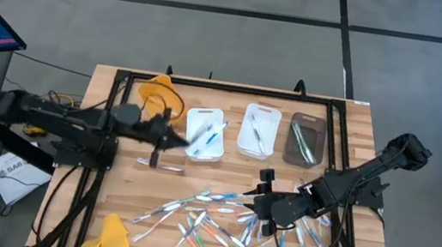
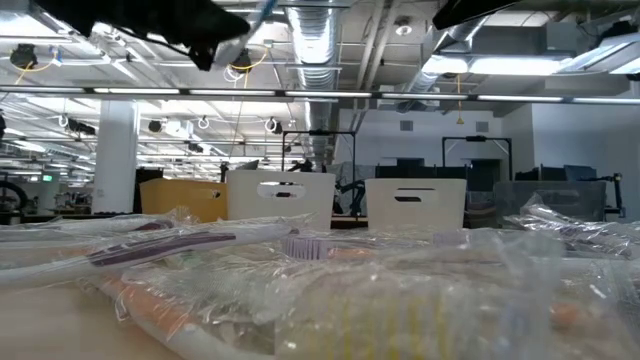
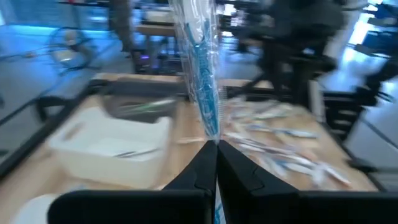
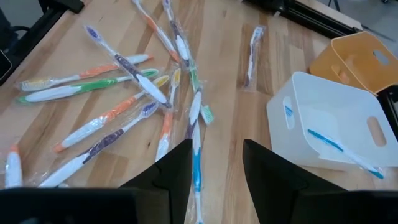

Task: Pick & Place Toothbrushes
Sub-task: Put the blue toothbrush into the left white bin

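Several wrapped toothbrushes (image 1: 216, 218) lie in a loose pile on the near half of the table. My left gripper (image 1: 181, 140) is beside the left white tray (image 1: 203, 149) and is shut on a blue wrapped toothbrush (image 3: 202, 74). In the low view it shows up high (image 2: 222, 42). My right gripper (image 4: 214, 155) is open over the pile. Its fingers stand on either side of a blue-handled toothbrush (image 4: 196, 167) that lies flat on the wood. Another blue toothbrush (image 4: 336, 146) lies inside that white tray (image 4: 323, 124). My left gripper pinches the blue wrapped toothbrush between its two fingers at one end (image 3: 214, 138). The fingers come level from the table's left. The toothbrush sticks out past the fingertips, tilted upward, and is lifted clear of the table and trays.
A row of trays stands along the far side: a yellow one (image 1: 161, 96), two white ones, the second (image 1: 259, 131), and a dark one (image 1: 306, 140) that holds toothbrushes. One wrapped toothbrush (image 1: 153, 162) lies apart near the left arm. A yellow object (image 1: 112, 238) sits at the near left edge.
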Motion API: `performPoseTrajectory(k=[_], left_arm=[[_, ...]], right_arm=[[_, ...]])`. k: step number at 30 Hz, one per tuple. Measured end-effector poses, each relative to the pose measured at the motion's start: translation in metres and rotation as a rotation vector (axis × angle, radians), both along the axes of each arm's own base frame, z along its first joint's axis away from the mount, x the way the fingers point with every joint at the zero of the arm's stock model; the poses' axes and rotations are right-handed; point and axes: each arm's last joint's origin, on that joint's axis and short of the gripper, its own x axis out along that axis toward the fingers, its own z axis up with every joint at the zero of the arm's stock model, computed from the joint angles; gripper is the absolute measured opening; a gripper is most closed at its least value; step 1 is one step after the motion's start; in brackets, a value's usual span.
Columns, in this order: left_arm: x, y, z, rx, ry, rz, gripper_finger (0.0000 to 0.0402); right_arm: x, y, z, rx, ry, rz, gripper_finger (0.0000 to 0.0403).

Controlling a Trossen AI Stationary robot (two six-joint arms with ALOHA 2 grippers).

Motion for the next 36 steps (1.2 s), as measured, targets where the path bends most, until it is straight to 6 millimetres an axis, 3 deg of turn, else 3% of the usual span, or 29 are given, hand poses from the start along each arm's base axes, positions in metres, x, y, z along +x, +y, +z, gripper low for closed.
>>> performPoseTrajectory(k=[2, 6, 10, 18, 25, 36], left_arm=[[0.001, 0.015, -0.002, -0.045, 0.01, 0.072, 0.0001], [0.006, 0.044, -0.017, -0.307, 0.061, 0.255, 0.0001], [0.022, 0.054, -0.043, -0.335, 0.165, 0.314, 0.0001], [0.052, 0.059, -0.067, -0.356, 0.252, 0.317, 0.0001], [0.048, 0.061, -0.076, -0.367, 0.346, 0.447, 0.0001], [0.056, 0.053, -0.078, -0.341, 0.321, 0.448, 0.0001]], right_arm=[[0.0, -0.001, 0.0, 0.0, 0.0, -0.003, 0.0135], [0.002, -0.004, 0.0, 0.0, 0.0, -0.015, 0.0136], [0.005, -0.008, 0.0, 0.0, 0.0, -0.031, 0.0136], [0.005, -0.014, -0.002, -0.018, 0.026, -0.047, 0.0135], [0.004, -0.014, -0.004, -0.027, 0.049, -0.049, 0.0136], [0.006, -0.018, -0.004, -0.027, 0.049, -0.064, 0.0137]])
